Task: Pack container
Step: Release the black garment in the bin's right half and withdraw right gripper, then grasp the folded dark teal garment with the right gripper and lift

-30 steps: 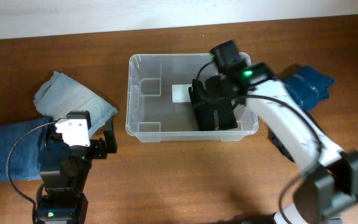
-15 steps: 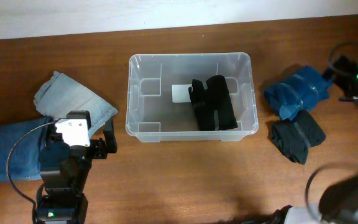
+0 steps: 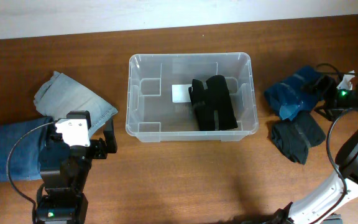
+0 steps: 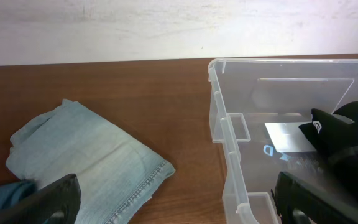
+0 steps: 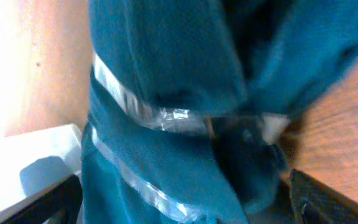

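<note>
The clear plastic container point(image 3: 189, 57) stands mid-table with a white label point(image 3: 180, 93) on its base. A black taped bundle point(image 3: 215, 102) lies inside it at the right. It also shows in the left wrist view point(image 4: 347, 134), inside the container point(image 4: 229, 134). My right gripper point(image 3: 327, 93) is open at the right end of a blue taped cloth bundle point(image 3: 291, 94). In the right wrist view the blue bundle point(image 5: 166, 93) fills the space between the spread fingers point(image 5: 185, 205). My left gripper point(image 3: 79, 121) is open and empty, left of the container.
Light denim jeans point(image 3: 73, 99) lie folded at the left, also in the left wrist view point(image 4: 86, 152). Darker jeans point(image 3: 5, 149) lie beside my left arm. A dark taped bundle point(image 3: 298, 140) lies on the table in front of the blue one.
My right arm has left the container, with the black bundle staying inside, swung far right and come down onto the blue bundle. The left arm has not moved.
</note>
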Available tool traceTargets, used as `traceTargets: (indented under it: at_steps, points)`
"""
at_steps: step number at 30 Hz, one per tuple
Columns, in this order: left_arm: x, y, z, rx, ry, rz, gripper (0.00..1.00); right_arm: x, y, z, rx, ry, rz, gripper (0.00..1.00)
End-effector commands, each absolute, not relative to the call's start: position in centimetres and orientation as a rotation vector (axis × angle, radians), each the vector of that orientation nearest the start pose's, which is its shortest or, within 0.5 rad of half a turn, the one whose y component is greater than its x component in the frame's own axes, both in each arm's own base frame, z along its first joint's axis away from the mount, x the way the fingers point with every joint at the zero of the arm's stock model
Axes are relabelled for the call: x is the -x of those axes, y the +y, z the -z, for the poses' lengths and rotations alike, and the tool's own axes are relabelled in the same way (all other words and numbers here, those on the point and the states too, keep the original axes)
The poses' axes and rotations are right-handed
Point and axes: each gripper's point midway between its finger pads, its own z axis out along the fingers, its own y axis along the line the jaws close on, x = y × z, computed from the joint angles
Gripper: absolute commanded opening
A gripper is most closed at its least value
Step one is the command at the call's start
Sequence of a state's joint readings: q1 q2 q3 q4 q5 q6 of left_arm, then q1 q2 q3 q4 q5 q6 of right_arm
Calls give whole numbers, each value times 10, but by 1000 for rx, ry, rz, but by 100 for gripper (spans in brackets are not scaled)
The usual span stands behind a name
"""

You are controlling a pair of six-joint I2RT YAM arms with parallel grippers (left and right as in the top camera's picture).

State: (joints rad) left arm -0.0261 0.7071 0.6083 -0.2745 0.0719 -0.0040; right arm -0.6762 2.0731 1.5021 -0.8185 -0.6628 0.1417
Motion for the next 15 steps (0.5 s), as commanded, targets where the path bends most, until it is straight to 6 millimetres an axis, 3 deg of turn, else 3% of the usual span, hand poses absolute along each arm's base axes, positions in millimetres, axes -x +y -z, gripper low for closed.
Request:
traceTargets:
  at_steps: [1, 6, 9, 12, 15]
  points:
    - [-298, -23, -241, -77, 1921, 103, 99, -403, -174, -51, -962, 2462, -924, 98]
    - [-298, -23, -241, -77, 1921, 103, 99, -403, -175, -36, -984, 2476, -930, 95]
    - [-298, -23, -241, -77, 1921, 104, 100, -403, -176, -32, -983, 2478, -921, 74]
    - [-298, -23, -241, -77, 1921, 103, 99, -403, -176, -32, -981, 2477, -918, 44]
    - [-298, -23, -241, -77, 1921, 103, 99, -404, -176, -32, -980, 2476, -918, 30]
